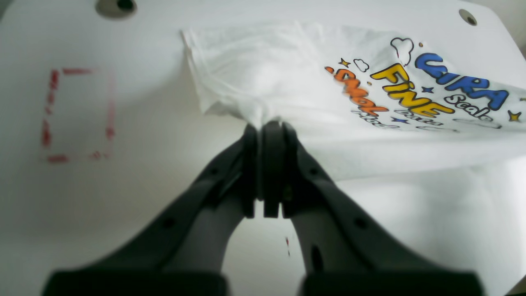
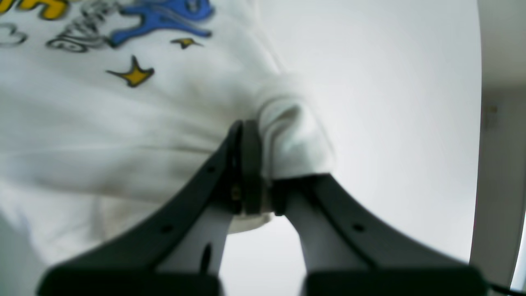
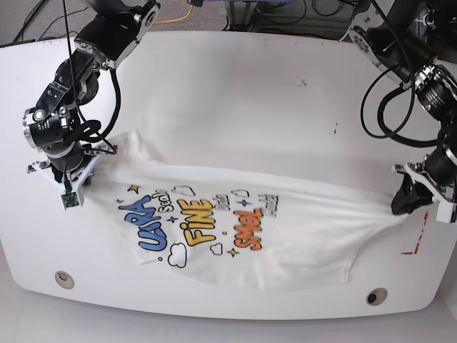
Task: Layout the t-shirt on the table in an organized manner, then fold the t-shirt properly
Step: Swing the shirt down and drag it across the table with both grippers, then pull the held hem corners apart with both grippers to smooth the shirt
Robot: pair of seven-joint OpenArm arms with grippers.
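Observation:
The white t-shirt (image 3: 300, 229) is held up above the table (image 3: 235, 93), stretched between both grippers, with blue, yellow and orange letters showing. My left gripper (image 1: 265, 125) is shut on a bunched edge of the t-shirt (image 1: 287, 86); in the base view this gripper (image 3: 403, 201) sits at the right. My right gripper (image 2: 257, 135) is shut on a rolled fold of the t-shirt (image 2: 102, 123), and in the base view it (image 3: 100, 158) is at the left, by the shirt's upper corner. The cloth sags in wrinkles along its lower edge.
A red tape rectangle (image 1: 78, 115) marks the table beside my left gripper, seen in the base view as red marks (image 3: 414, 250). Round grommet holes (image 3: 64, 279) (image 3: 375, 296) sit near the front edge. Cables hang from both arms, and more lie behind the table.

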